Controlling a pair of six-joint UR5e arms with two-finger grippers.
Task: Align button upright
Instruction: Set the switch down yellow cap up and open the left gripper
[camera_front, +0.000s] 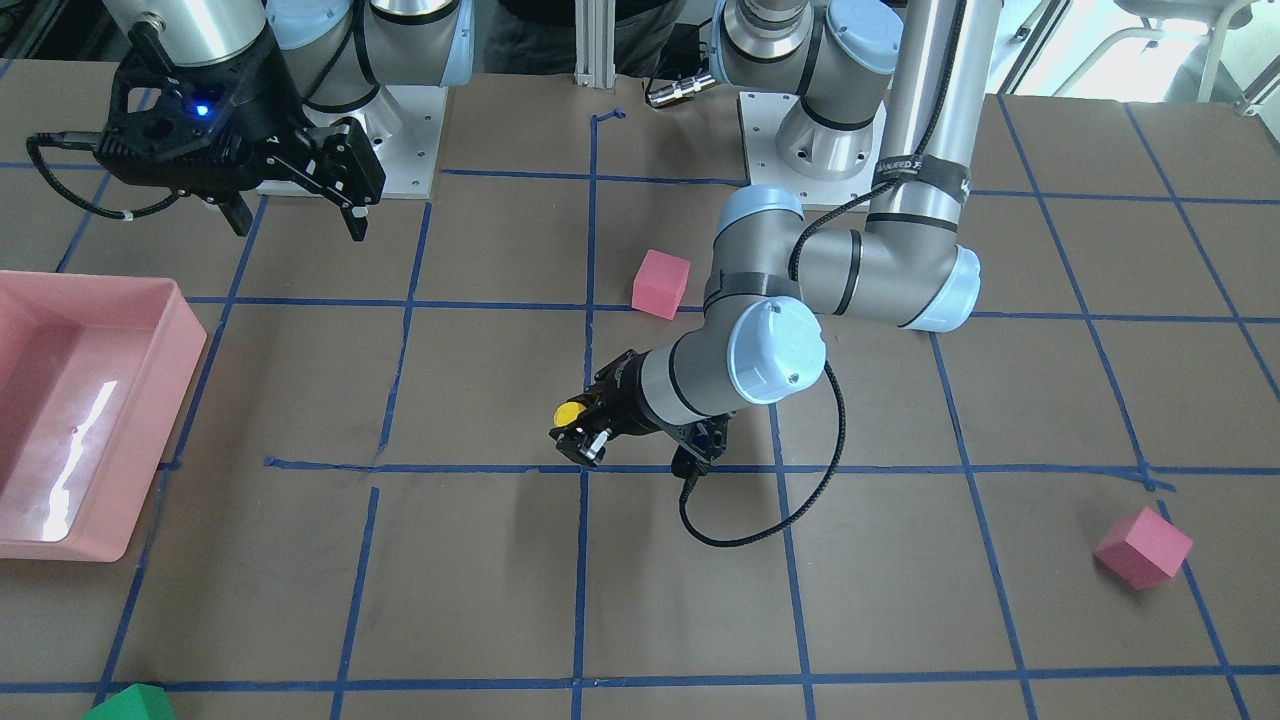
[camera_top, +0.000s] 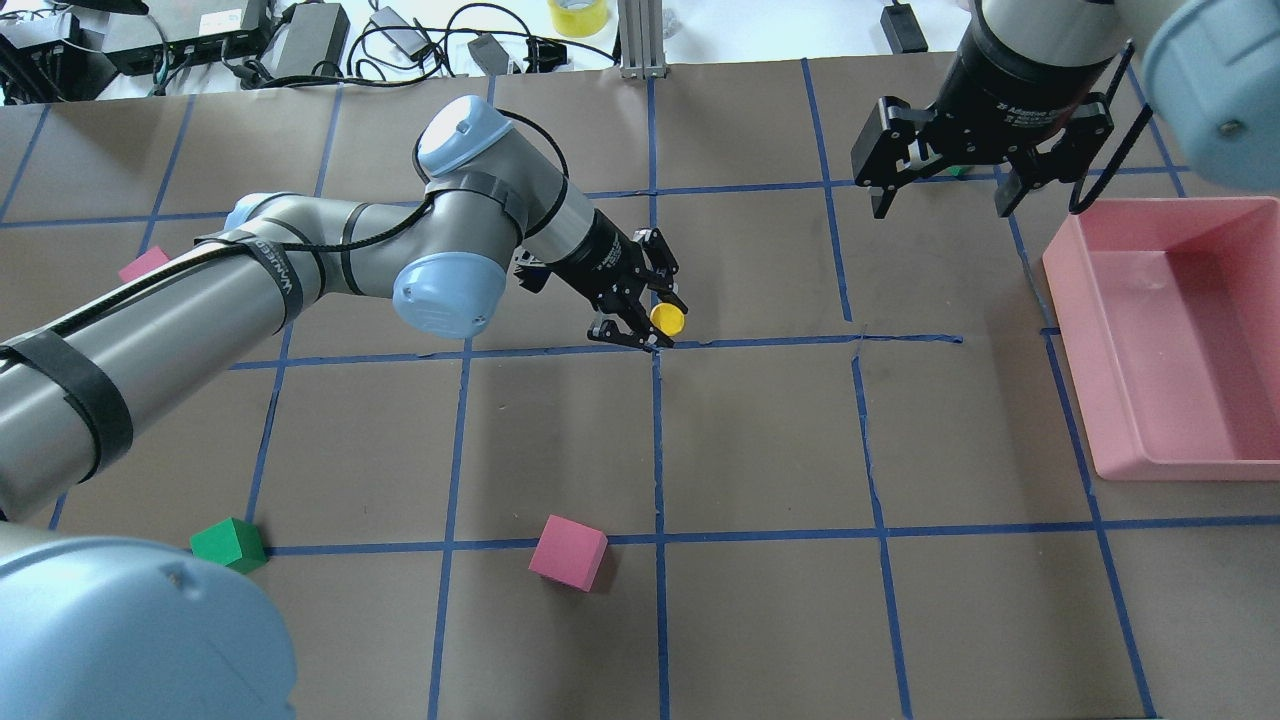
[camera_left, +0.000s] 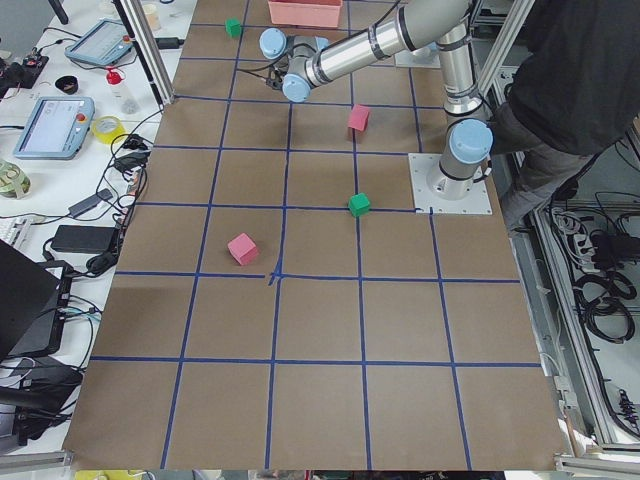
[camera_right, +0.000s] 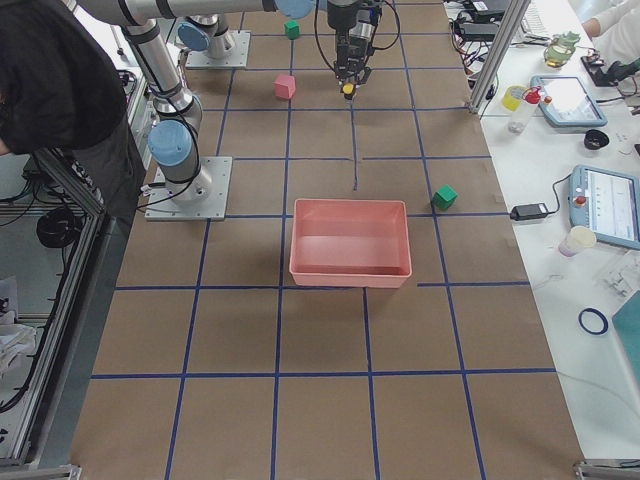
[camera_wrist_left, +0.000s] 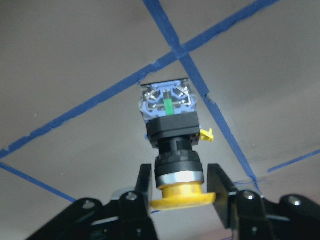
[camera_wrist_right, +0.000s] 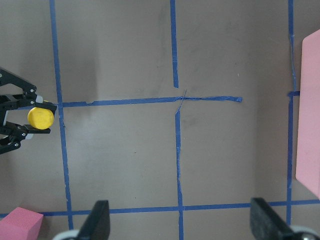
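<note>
The brown counter (camera_top: 760, 450) carries a pink bin (camera_top: 1180, 340) at the overhead view's right edge, and the right jaws hang spread at its upper left. Mid-frame, the left jaws pinch the button (camera_top: 667, 318) under its yellow cap. Its base hangs above a tape crossing.

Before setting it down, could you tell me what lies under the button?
Brown table and a blue tape crossing lie beneath the button held by the left gripper; its base does not touch them.
</note>
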